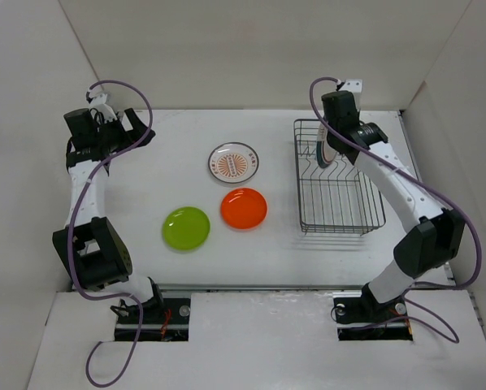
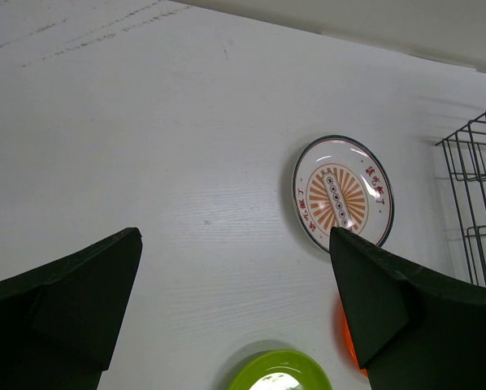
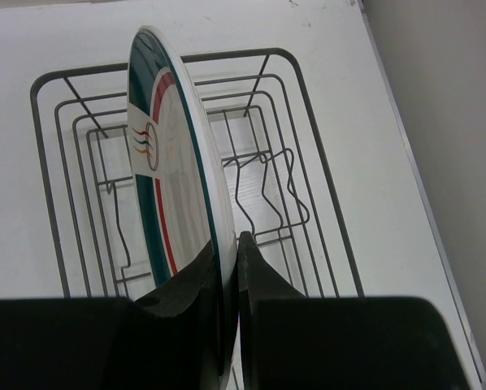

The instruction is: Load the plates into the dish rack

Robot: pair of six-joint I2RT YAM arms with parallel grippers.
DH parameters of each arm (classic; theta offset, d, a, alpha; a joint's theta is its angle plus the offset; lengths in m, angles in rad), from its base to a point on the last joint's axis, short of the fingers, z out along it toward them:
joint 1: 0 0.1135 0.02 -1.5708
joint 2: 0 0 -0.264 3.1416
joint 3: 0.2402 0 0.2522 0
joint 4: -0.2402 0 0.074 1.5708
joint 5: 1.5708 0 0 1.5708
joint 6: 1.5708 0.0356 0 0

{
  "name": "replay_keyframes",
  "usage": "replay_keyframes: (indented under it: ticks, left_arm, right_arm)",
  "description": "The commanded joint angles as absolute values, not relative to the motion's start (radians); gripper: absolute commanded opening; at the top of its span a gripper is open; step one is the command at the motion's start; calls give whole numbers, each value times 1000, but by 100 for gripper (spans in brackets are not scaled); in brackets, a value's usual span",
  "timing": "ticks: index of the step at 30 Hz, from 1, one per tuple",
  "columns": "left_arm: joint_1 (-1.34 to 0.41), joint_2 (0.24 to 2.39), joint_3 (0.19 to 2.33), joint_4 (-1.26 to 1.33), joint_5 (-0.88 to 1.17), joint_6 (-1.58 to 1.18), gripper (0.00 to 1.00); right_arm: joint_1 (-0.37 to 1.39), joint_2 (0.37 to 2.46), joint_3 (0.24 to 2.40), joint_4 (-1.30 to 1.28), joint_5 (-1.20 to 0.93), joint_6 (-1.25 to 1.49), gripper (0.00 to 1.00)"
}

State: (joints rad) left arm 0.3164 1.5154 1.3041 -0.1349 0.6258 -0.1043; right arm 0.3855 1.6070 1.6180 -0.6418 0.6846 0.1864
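The right claw [image 3: 225,250] pinches the green-rimmed plate [image 3: 174,162] upright by its edge, the rack [image 3: 312,122] straight below; the left claw [image 2: 233,244] gapes empty, well apart.

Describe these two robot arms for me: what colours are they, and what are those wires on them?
The left arm and right arm match: slim white tube-like links joined by chunky black joints. A purple cable loops loosely along each one. The fingers are matte black, flat and wedge-shaped, two per arm. No markings are legible.
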Motion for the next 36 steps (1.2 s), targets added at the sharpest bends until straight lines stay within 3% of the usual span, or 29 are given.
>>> replay_keyframes:
  ticks: [1,19,27,29,32,36]
  left_arm:
    - [327,1483,1347,-123,647,-89,100]
    - [336,1473,1316,-98,635,-104,100]
    - [336,1473,1307,-86,617,-114,100]
    - [336,1473,1307,-86,617,-114,100]
    - [336,1483,1298,-86,627,-114,100]
    - [336,1493,1298,-77,649,-104,100]
  right_arm:
    - [382,1606,1606,-569,706,186,0]
    - [393,1696,1597,-520,675,195,0]
    - [411,1755,1617,-538,686,213,11]
    - [411,1755,1626,-538,686,213,17]
    - [420,1755,1635,-538,695,213,35]
    - [420,1755,1644,-549,704,213,38]
